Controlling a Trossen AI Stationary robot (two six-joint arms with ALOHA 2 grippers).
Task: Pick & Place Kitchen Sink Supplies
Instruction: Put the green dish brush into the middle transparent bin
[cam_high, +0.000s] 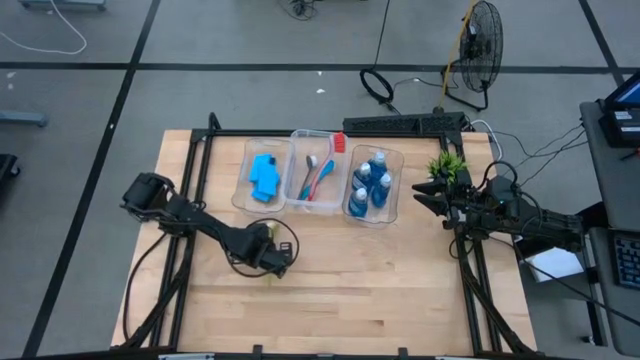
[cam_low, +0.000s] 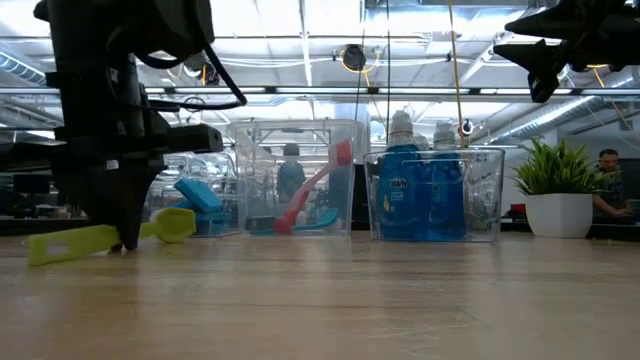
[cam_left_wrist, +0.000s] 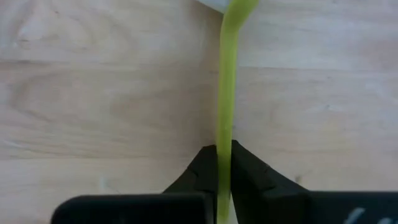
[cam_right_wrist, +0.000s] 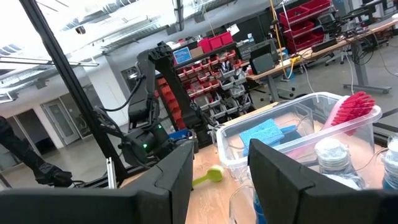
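Note:
My left gripper (cam_high: 268, 256) (cam_low: 125, 238) (cam_left_wrist: 224, 163) is down at the table in front of the bins, shut on the yellow-green brush (cam_low: 100, 238) (cam_left_wrist: 225, 93). My right gripper (cam_high: 425, 195) (cam_low: 540, 62) (cam_right_wrist: 217, 180) hangs open, high above the table's right side beside the bottle bin, touching nothing. Blue sponges (cam_high: 265, 175) (cam_right_wrist: 264, 135) lie in the left bin. A red brush (cam_high: 322, 170) (cam_low: 315, 185) (cam_right_wrist: 353, 106) leans in the middle bin with a blue one (cam_high: 326, 175). Blue-liquid bottles (cam_high: 372, 185) (cam_low: 415, 185) stand in the right bin. My left gripper pinches the yellow-green brush's thin handle (cam_left_wrist: 224, 146) between its two fingers (cam_left_wrist: 245, 168), partway along its length. The fingers come from above, pointing down, across the handle. The brush lies almost level and low, its head (cam_low: 175, 222) a little higher; whether its free end (cam_low: 40, 250) touches the table I cannot tell.
Three clear bins (cam_high: 318, 150) stand side by side on the far half of the wooden table (cam_high: 350, 300). A small green potted plant (cam_high: 447, 165) (cam_low: 558, 190) stands to their right, close under the right arm. Most of the near half of the table is bare wood.

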